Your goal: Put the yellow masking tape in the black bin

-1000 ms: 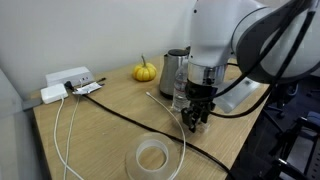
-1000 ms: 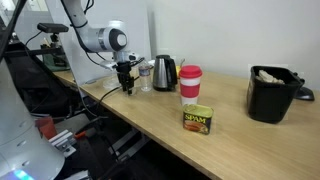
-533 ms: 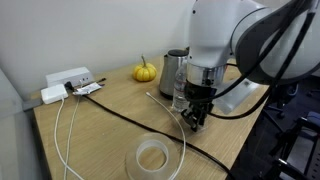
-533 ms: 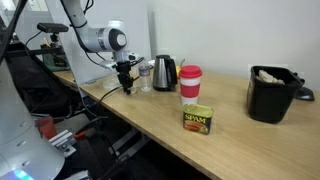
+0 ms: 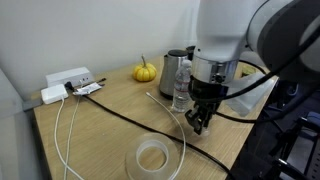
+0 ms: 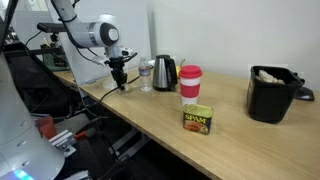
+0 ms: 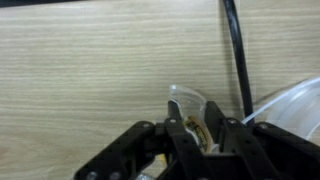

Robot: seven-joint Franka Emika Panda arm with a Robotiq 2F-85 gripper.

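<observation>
Claw [image 5: 201, 120] has shifted sideways and lifted a little since half a second ago. It hangs just above the counter [image 5: 100, 130]. Claw clenched on the yellow masking tape [image 7: 197, 130], seen as a yellowish sliver between the fingers in wrist view. Black bin [image 6: 270, 100] well apart, at the counter's far end. Pale tape roll [image 5: 152, 157] unmoved.

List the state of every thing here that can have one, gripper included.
Robotiq gripper: shut on the masking tape.
Small yellow masking tape roll: pinched in the gripper, mostly hidden.
Black plastic bin: upright, open-topped, pale stuff inside.
Large translucent tape roll: lying flat.
Red-and-white cup with red lid: upright, lidded.
Yellow-labelled tin: standing upright.
Steel kettle: upright.
Clear water bottle: upright.
</observation>
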